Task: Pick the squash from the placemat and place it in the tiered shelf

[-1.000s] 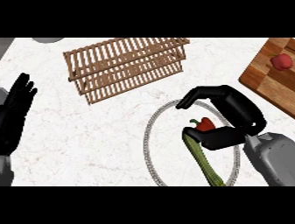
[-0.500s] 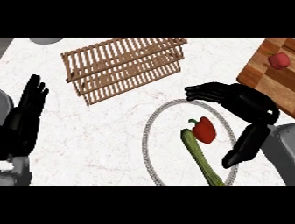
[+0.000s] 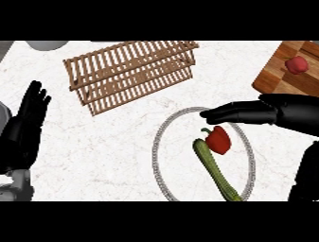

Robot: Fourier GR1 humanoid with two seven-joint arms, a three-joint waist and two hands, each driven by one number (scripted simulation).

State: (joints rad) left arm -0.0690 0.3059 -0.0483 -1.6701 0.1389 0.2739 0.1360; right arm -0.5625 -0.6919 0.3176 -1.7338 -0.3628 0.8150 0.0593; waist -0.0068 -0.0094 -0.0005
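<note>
A white, faintly veined marble worktop carries an oval placemat with a beaded grey rim, lying near the middle right. On it rests the squash, a long, slim green zucchini with a matt skin, running from mid-mat toward the near right rim. Touching its far end is a glossy red bell pepper with a short green stem. The right hand comes in from the right and sits over the far part of the mat, fingers stretched out flat toward the left, thumb spread wide apart down the right edge, holding nothing; the squash lies nearer than its fingers and left of its thumb, apart from both. The tiered shelf, built of thin light wooden slats, stands at the far middle, well apart from the mat. A wooden cutting board with a checkered grain fills the far right corner and bears a small red round fruit. The left hand shows at the left edge, open with fingers up, resting
</note>
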